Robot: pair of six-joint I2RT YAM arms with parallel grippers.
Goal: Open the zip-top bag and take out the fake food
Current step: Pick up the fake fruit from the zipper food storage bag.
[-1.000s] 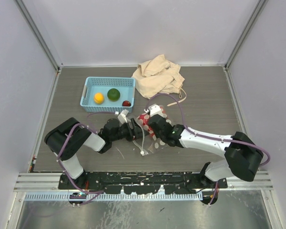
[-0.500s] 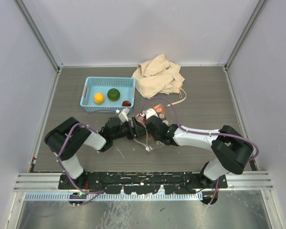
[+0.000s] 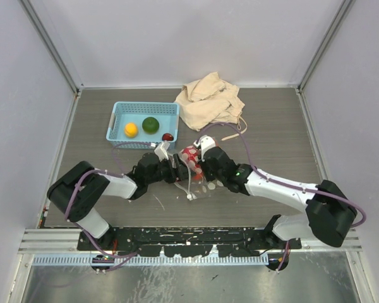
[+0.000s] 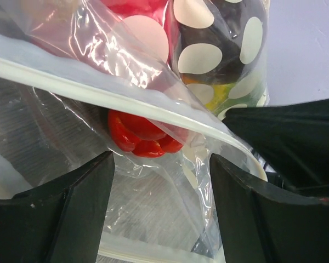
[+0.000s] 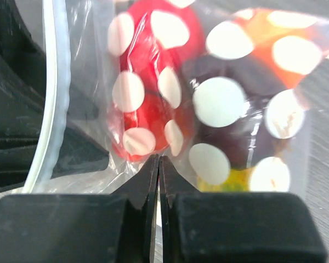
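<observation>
The zip-top bag (image 3: pixel 192 163) lies mid-table, clear with white dots, between both grippers. My right gripper (image 5: pixel 158 160) is shut, pinching the bag's film (image 5: pixel 98 164) just below the red piece (image 5: pixel 145 82). Through the plastic show orange (image 5: pixel 268 41), dark maroon (image 5: pixel 238 129) and yellow (image 5: pixel 236 179) fake food. My left gripper (image 4: pixel 160 164) stands open, its fingers (image 4: pixel 71 203) on either side of the bag's mouth. The white zip strip (image 4: pixel 98 92) runs across above them. A red fake food piece (image 4: pixel 138 131) sits just inside, beyond the fingertips. From above, the left gripper (image 3: pixel 175 172) meets the bag from the left, the right gripper (image 3: pixel 206 165) from the right.
A light blue basket (image 3: pixel 117 113) at the back left holds a yellow (image 3: pixel 131 129), a green (image 3: pixel 151 124) and a dark red (image 3: pixel 167 136) fruit. A beige cloth bag (image 3: pixel 208 101) lies crumpled at the back centre, its drawstring (image 3: pixel 230 134) trailing forward.
The left arm's elbow has swung out to the left and its gripper has pushed slightly toward the bag. The right gripper has shifted a little with the bag, still pinching it.
</observation>
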